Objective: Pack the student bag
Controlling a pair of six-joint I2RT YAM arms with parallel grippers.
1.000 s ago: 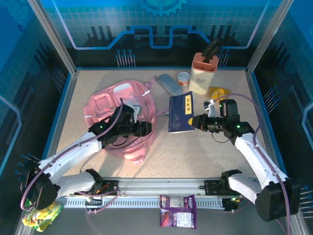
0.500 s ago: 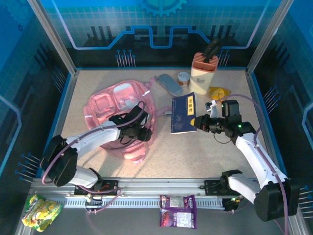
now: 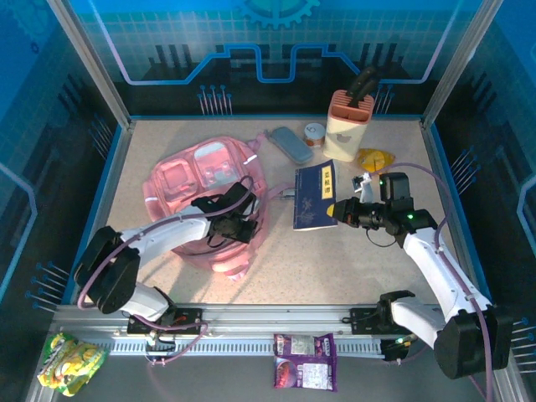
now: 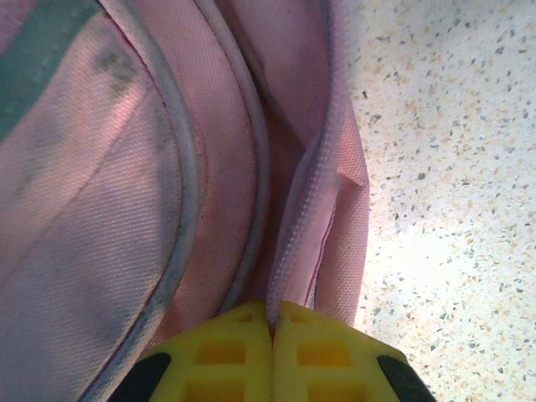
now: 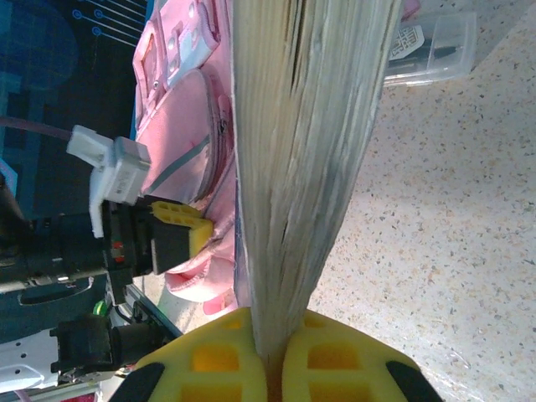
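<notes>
The student bag (image 3: 197,197) lies flat on the left half of the counter (image 3: 335,268), pockets up. Its long axis runs from far to near. The left hand (image 3: 249,228) is closed and pinches the bag's right zipper edge. The right hand (image 3: 339,211) is closed on a blue book (image 3: 314,194), which lies just right of the bag.

The soft pink fabric backpack (image 3: 180,180) is pink throughout, with grey-white piping and pale pocket panels. The thin rectangular dark blue book (image 3: 314,194) has yellow cover lettering and cream page edges. The flat tabletop (image 3: 335,260) is beige with dark and orange speckle; the moulded plastic finger pads (image 4: 226,356) are yellow.
</notes>
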